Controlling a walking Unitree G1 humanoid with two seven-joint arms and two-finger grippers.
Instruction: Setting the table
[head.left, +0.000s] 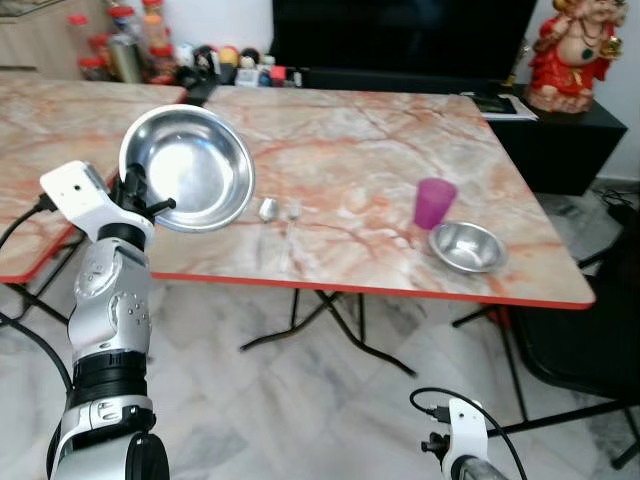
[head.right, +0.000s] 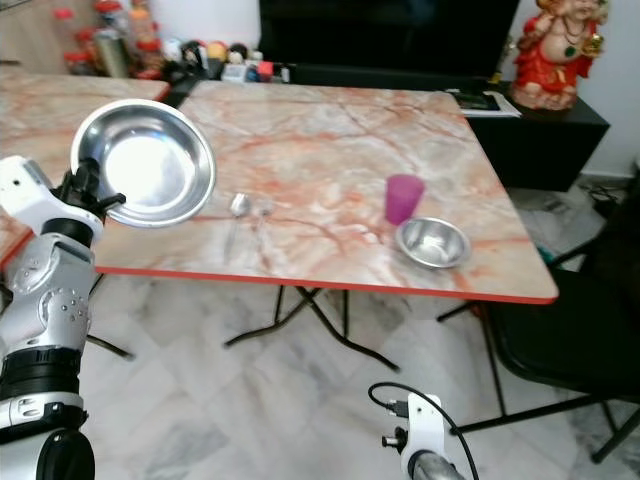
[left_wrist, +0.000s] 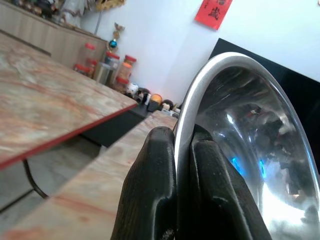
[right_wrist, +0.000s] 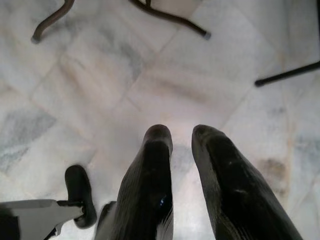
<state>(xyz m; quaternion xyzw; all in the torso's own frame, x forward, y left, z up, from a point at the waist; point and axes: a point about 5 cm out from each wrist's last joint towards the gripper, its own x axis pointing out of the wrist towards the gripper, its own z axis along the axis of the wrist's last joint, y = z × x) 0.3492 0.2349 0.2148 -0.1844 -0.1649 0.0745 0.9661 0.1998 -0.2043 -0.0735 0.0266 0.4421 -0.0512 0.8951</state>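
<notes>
Left arm raised, forearm upright at the near left edge of the marble-patterned counter (head.left: 370, 150) with the red rim. Left claw (left_wrist: 181, 150) clamped on the rim of a large round stainless steel plate (head.left: 190, 165), one black finger (left_wrist: 152, 185) on each side of the edge. Plate held aloft and tilted, hollow face toward the camera, above the counter's near left part.

On the counter: a metal spoon (head.left: 268, 209) and metal fork (head.left: 292, 212) side by side just right of the plate; further right a translucent purple plastic cup (head.left: 434, 202) upright, with a small stainless steel bowl (head.left: 467, 246) just beside it near the front edge.

Right arm hangs low over the pale marble floor (right_wrist: 165, 85); right claw (right_wrist: 182, 137) points down, fingers slightly apart, holding nothing.
</notes>
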